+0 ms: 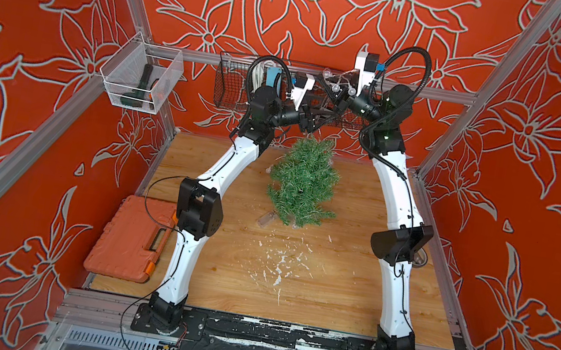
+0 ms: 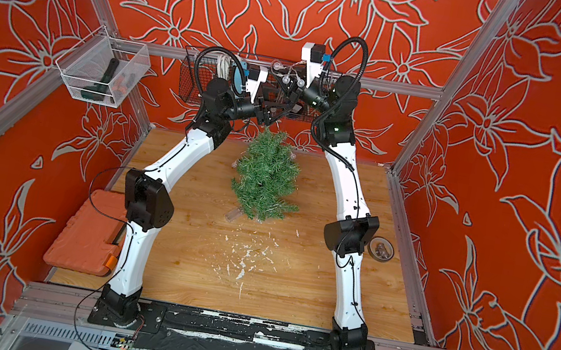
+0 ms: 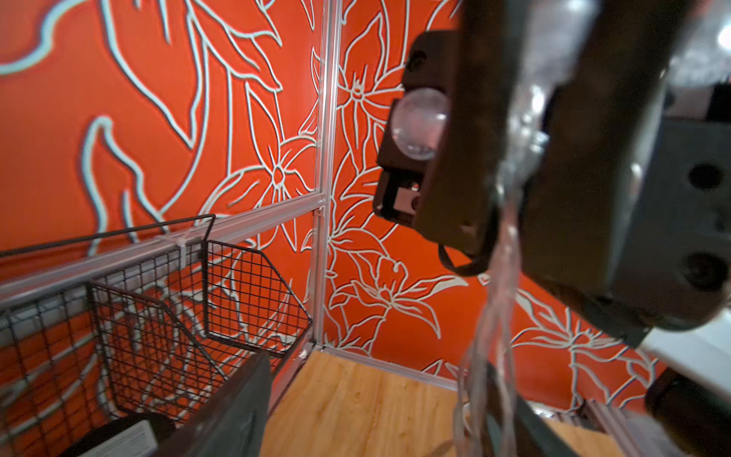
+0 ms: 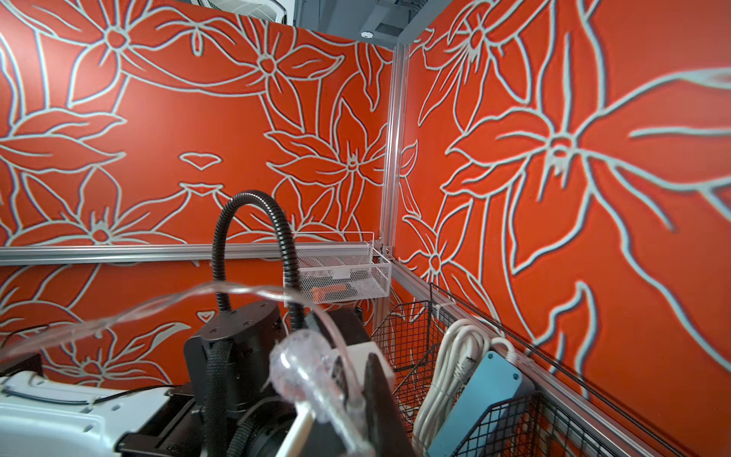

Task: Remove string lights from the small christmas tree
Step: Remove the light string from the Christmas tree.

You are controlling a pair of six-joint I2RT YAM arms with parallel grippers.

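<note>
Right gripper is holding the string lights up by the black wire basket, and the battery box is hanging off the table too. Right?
Not quite. The battery box lies on the table by the base of the small christmas tree, as both top views show. The right gripper does hold the string lights up by the black wire basket.

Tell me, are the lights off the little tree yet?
Not all. The right hand holds part of the string lights up high, but a few bulbs sit on the small christmas tree.
</note>
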